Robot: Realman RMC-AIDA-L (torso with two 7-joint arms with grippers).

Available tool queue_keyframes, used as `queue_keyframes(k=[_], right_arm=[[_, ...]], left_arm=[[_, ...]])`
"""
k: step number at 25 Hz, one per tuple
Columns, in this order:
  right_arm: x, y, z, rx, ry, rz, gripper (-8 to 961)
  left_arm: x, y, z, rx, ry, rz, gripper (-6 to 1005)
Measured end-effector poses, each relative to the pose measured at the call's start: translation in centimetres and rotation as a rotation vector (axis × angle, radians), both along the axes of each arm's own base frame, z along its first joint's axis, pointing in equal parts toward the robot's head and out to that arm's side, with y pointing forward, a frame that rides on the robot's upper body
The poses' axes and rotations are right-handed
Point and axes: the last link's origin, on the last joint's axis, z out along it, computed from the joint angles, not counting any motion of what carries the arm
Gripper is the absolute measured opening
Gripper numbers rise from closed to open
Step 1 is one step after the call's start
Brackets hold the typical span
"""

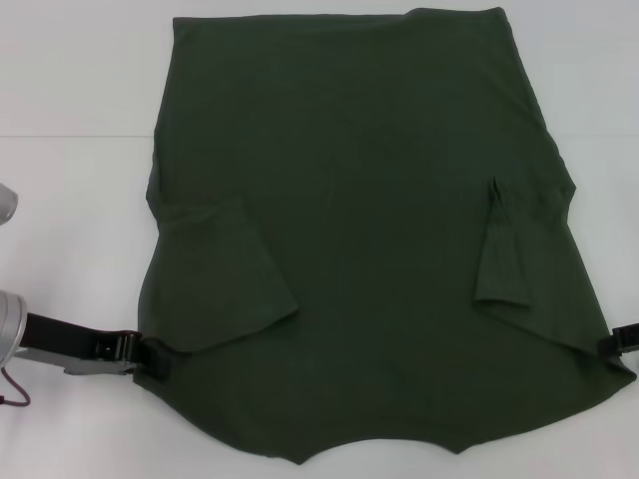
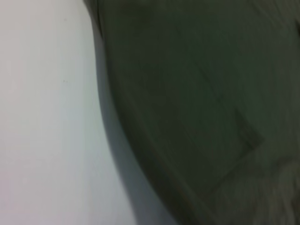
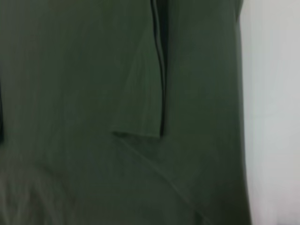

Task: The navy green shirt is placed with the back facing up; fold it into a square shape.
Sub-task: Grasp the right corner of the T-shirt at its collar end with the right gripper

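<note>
Holding the Shirt at Its Near Left Corner

The left gripper is pinching the cloth and the right one is still open, though the tips of both sets of fingers are hidden at the cloth edge. The left gripper (image 1: 152, 356) reaches in from the left and meets the near left corner of the navy green shirt (image 1: 369, 200). The right gripper (image 1: 617, 342) shows only as a small black bit at the near right corner, touching the cloth there.

The shirt lies spread out on the white counter (image 1: 70, 120), between the two grippers. Its long way runs from near the robot to far from it. The straight edge lies at the far end, and the wider, wavy edge lies at the near end. The near edge dips in the middle and pulls out toward both corners.

Both short sleeves are folded in on top of the body. The left sleeve (image 1: 225, 274) is a wide flap. The right sleeve (image 1: 502, 254) is a thin flap.

The cloth is plain, with no words or pictures on it.

The wrist views show only green cloth and white counter.
</note>
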Motion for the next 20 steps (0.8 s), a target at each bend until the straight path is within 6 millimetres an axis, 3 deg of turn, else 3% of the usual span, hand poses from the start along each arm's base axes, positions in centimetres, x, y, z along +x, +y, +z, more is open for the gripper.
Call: queue_keyframes(k=[20], right_arm=[[-0.3, 0.0, -1.7, -0.04, -0.005, 0.02, 911]], left_arm=[[0.1, 0.0, -0.1, 0.0, -0.003, -0.003, 42]])
